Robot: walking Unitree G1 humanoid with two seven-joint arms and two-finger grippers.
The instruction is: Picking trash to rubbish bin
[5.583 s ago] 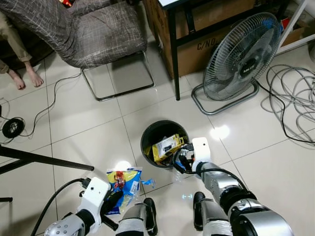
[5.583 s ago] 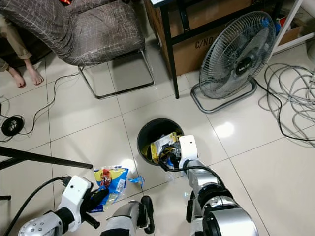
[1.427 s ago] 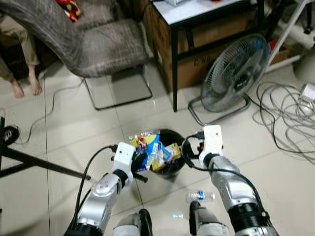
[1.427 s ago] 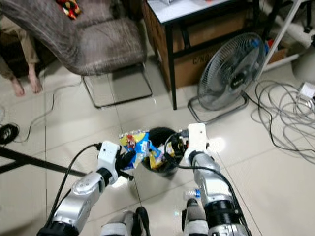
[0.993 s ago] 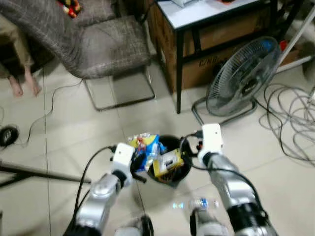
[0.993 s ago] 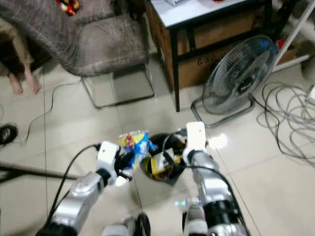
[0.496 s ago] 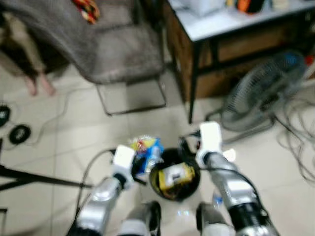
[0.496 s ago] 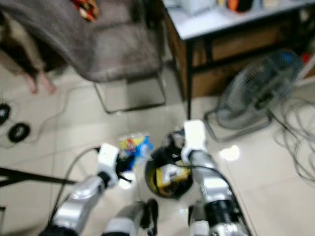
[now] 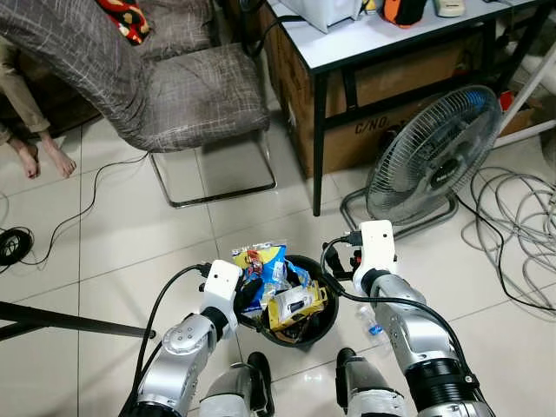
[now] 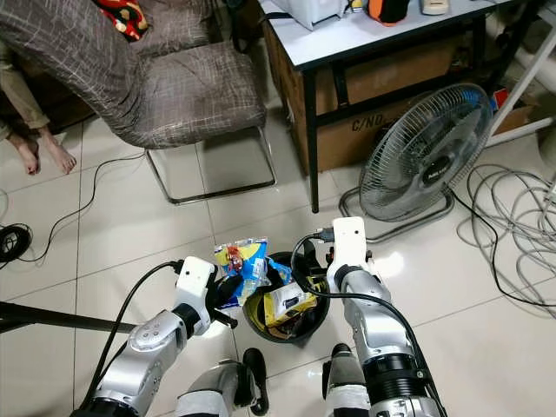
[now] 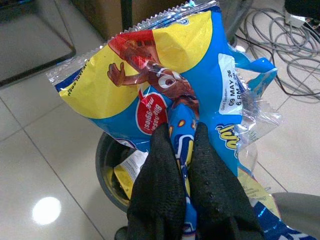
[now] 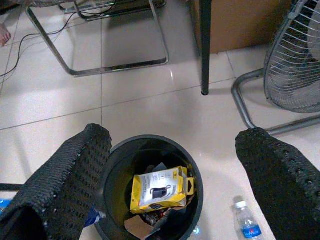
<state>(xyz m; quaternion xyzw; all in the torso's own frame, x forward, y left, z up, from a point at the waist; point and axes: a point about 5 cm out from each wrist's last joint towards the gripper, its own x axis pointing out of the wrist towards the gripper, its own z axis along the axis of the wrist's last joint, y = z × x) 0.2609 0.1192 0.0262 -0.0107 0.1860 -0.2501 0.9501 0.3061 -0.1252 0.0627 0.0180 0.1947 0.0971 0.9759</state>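
Trash is at the dropping step: left gripper [image 11: 181,165] pinches a snack wrapper [image 9: 261,265] over the bin [image 9: 323,321] rim, right gripper [image 12: 170,185] spread wide above it, so releasing seems next.
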